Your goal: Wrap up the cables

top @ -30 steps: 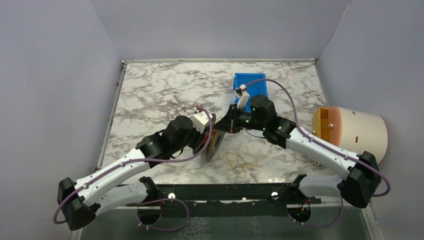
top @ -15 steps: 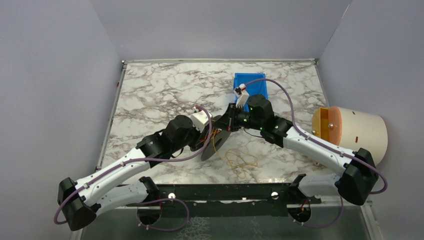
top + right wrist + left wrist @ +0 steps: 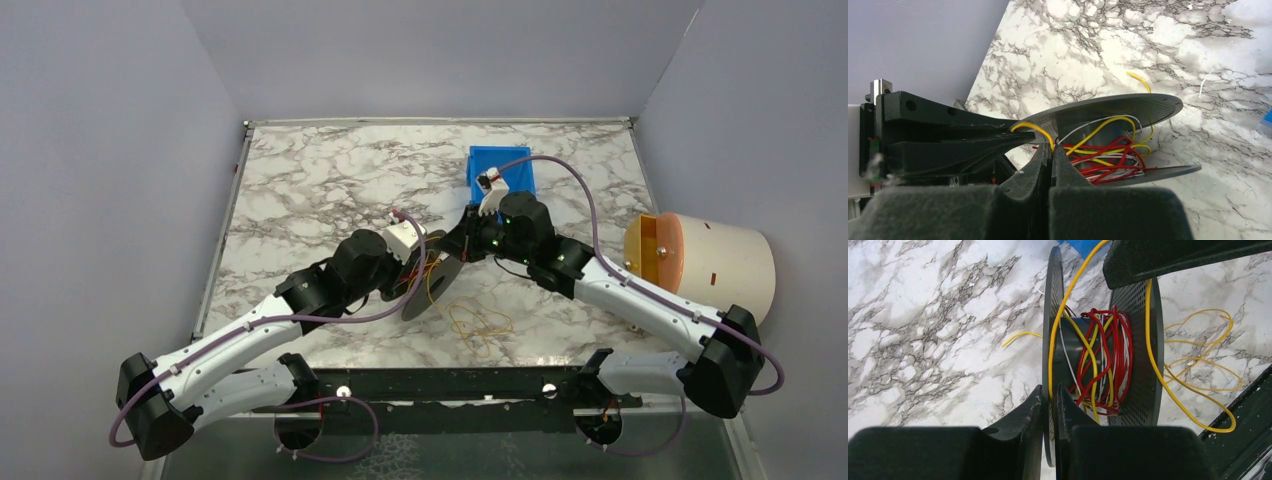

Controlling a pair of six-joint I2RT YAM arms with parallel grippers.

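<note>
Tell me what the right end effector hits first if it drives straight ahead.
The right end effector, shut on the yellow wire, points at the black spool; a perforated flange would probably be met first. The left end effector clamps the spool nearby, so depth is uncertain.

Mid-table is jammed: left gripper [image 3: 1049, 407], clamped on the spool [image 3: 432, 288] flange, and right gripper [image 3: 1051, 150], pinching the yellow cable [image 3: 481, 322], meet nose to nose, with loose loops of that cable on the marble near-right of the spool, between it and the black rail [image 3: 450, 383]. Blue bin [image 3: 485, 162] sits just behind the right wrist; cream drum [image 3: 720, 262] blocks the right edge. Bare table [image 3: 310, 190] at far-left and along the back wall is open for passage.
</note>
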